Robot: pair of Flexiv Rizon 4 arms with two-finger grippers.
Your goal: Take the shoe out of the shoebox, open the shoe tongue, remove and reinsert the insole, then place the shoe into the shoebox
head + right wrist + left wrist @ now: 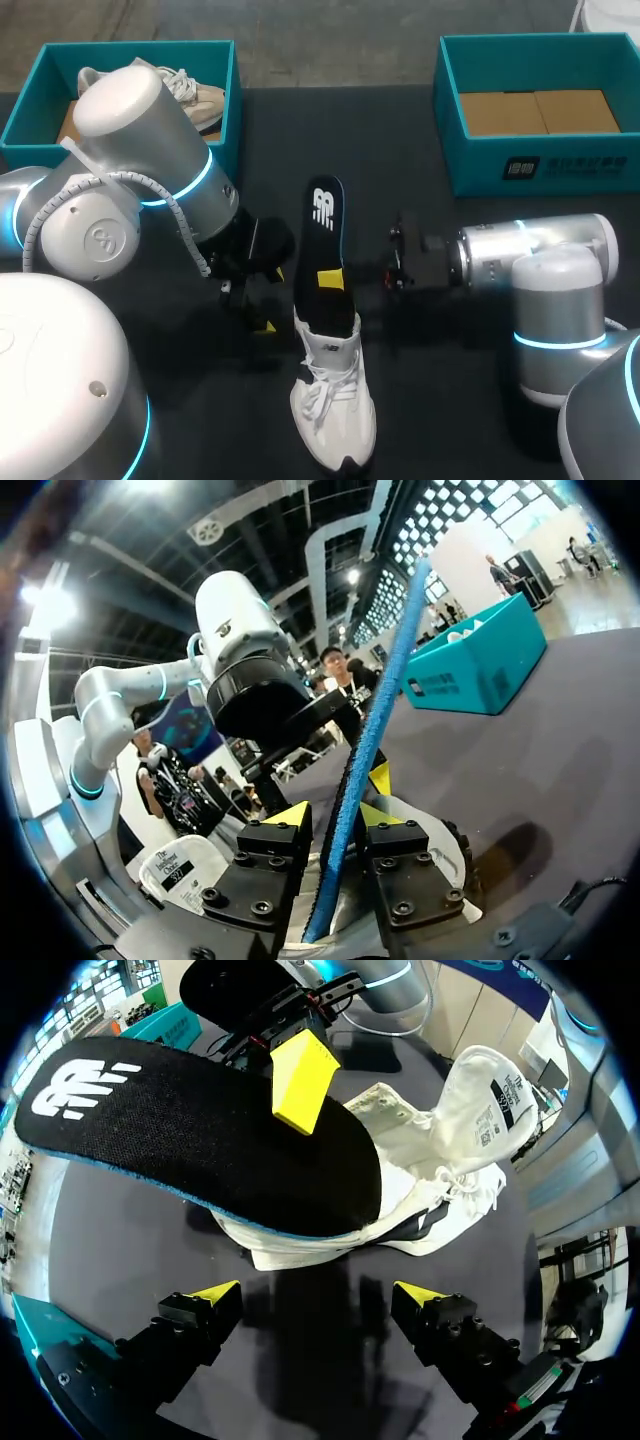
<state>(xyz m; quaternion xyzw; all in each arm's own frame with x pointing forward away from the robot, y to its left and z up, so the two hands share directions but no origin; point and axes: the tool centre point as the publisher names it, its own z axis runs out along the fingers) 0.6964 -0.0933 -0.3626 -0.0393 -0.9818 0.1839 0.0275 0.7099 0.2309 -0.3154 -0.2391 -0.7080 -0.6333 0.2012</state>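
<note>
Right claw around the insole, likely to steer it within the sneaker ahead of the empty, wide-open left claw

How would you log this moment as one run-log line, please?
right gripper: part open around black foam insole | insole: partly in white lace-up shoe | left gripper: open, beside shoe

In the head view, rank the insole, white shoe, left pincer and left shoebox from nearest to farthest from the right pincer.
From the right pincer:
1. Insole: between its fingers.
2. White shoe: just beside the pincer, toward the robot, with the insole's end in it.
3. Left pincer: across the insole, on the left.
4. Left shoebox: at the table's far-left corner.
</note>
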